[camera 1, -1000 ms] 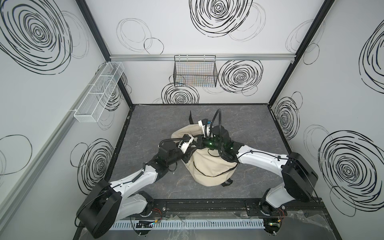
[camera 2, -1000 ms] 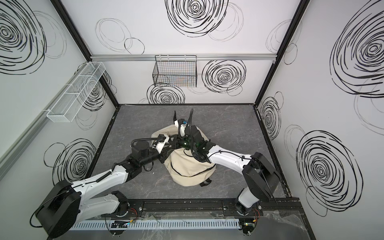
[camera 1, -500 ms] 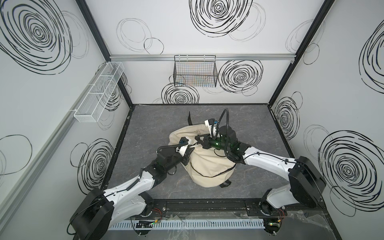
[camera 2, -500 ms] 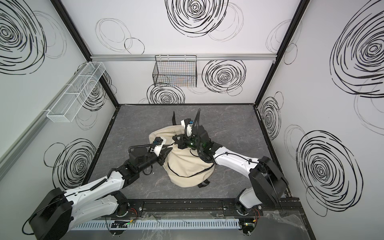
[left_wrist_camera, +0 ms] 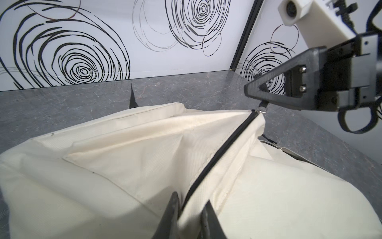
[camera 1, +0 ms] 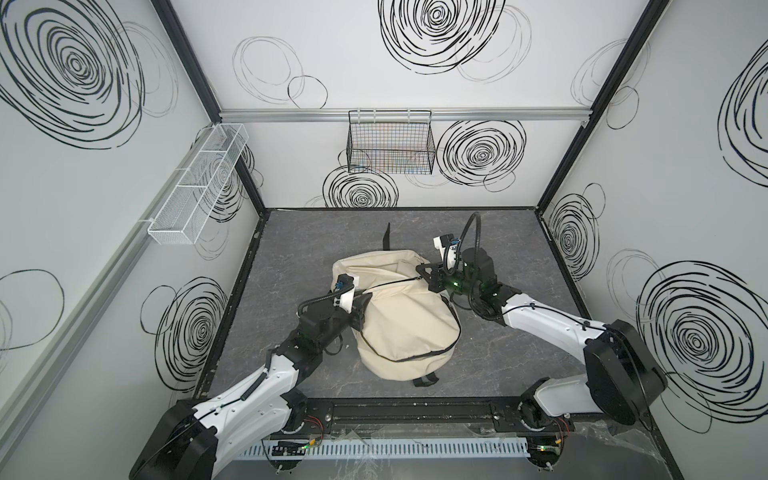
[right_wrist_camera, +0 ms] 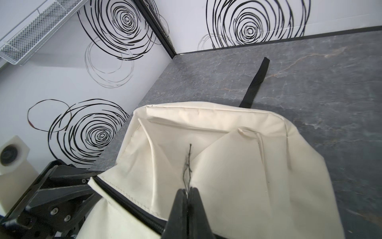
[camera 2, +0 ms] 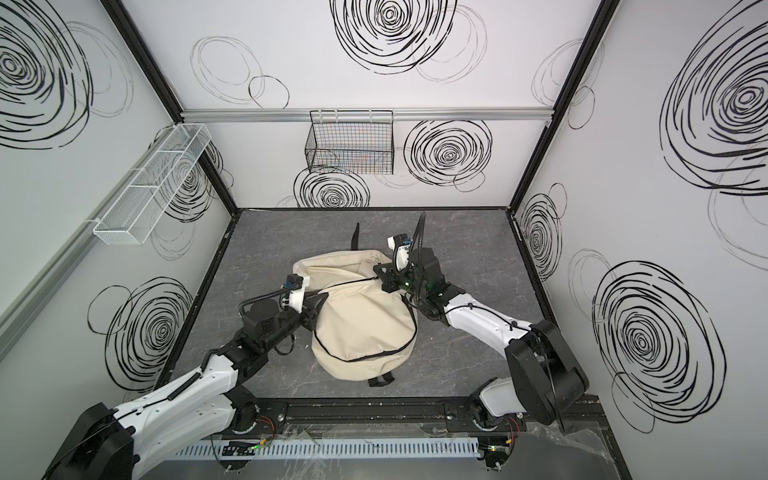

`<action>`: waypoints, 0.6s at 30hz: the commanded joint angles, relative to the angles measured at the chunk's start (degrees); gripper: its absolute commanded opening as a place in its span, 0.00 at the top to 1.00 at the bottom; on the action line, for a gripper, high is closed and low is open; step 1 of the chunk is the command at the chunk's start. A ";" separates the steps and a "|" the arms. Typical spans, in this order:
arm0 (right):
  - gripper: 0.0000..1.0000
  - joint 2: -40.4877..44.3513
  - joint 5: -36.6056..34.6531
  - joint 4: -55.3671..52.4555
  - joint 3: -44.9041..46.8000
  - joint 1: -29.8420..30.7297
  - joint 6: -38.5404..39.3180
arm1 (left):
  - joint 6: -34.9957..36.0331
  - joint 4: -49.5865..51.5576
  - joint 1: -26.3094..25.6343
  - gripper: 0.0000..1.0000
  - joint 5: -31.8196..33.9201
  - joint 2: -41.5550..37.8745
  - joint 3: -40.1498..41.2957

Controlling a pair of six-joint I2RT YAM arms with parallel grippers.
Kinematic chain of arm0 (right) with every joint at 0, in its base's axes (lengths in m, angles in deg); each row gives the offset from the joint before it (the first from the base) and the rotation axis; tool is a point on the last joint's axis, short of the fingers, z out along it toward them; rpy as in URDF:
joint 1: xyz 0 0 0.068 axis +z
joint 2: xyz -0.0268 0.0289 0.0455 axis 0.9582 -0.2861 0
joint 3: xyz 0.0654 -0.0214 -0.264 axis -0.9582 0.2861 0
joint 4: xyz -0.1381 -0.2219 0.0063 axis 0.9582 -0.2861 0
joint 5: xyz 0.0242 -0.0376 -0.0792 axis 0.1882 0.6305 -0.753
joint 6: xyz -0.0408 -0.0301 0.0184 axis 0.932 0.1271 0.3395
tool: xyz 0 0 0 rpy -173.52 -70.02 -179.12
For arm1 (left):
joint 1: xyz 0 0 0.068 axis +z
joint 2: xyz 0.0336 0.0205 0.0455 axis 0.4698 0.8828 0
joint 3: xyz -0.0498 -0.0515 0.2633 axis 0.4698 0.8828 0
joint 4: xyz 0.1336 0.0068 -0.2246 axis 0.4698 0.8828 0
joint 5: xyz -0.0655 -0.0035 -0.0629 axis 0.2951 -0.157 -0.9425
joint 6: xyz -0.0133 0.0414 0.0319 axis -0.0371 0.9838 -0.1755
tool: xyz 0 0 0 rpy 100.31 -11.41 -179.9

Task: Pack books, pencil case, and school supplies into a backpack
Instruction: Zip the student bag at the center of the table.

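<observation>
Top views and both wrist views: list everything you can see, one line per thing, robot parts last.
backpack: one, cream-beige, lying mid-table.
zippers: two, black; one stretched between the two arms' jaws, one curving round the backpack's front.
zipper pull: one, metal ring, at the far end of the stretched zipper.
straps: two showing, black; one flat on the table behind the backpack, one loop at its near end.
table: one, grey marbled.
wire basket: one, black, on the back wall.
mesh shelf: one, white, on the left wall.
cable duct: one, white, along the front edge.
left arm: white and black; jaws pinch the backpack's zipper edge.
right arm: white and black; jaws shut on the zipper pull.
</observation>
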 commanded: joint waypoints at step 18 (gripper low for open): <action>1.00 3.05 -0.65 7.32 7.26 -16.68 2.89 | -8.47 -7.06 11.42 1.00 6.41 3.72 2.12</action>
